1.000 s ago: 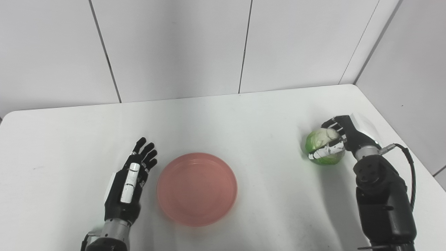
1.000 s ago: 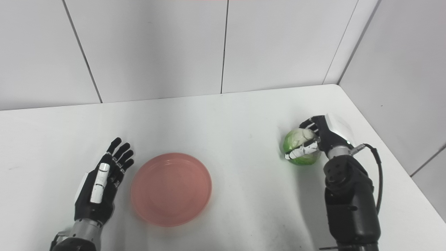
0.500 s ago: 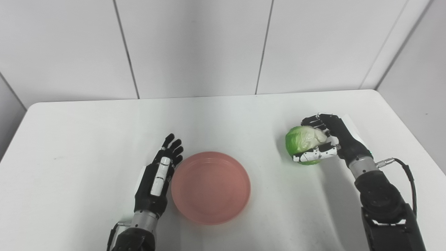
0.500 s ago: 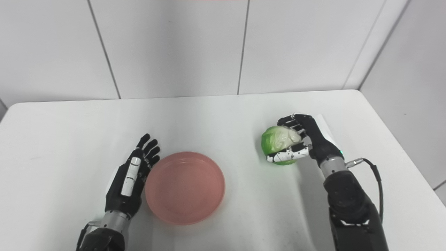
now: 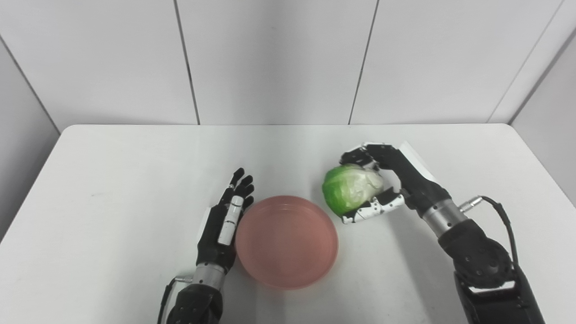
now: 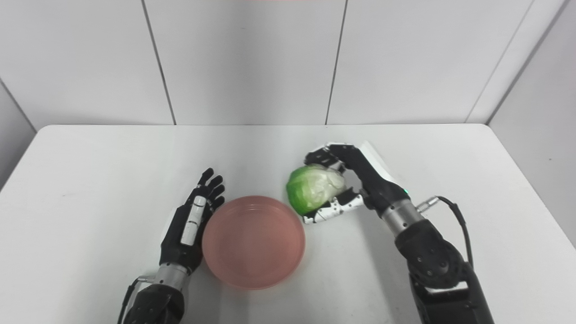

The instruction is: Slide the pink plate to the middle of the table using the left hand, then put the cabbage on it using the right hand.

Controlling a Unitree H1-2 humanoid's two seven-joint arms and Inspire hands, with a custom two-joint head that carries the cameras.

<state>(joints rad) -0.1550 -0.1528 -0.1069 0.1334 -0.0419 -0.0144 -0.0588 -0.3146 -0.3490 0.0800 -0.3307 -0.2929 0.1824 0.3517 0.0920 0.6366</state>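
One white table (image 5: 112, 180), grey-panelled walls (image 5: 270, 58).

One pink plate (image 5: 286, 240), one cabbage (image 5: 351, 188), two robot hands: left hand (image 5: 225, 225), right hand (image 5: 396, 180), one white counter (image 5: 112, 180).

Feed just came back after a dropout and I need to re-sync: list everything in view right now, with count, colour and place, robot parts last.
table: one, white, fills the lower picture, set against the walls.
wall panels: several, white-grey, with dark seams, behind and at both sides of the table.
pink plate: one, pink, empty, near the table's middle toward the near edge.
cabbage: one, green with a pale patch, just beyond the plate's far right rim, held in the right hand.
left hand: one, black with a white strip, fingers straight and together, lying along the plate's left rim.
right hand: one, black and white, closed around the cabbage; a black cable loops off its forearm.
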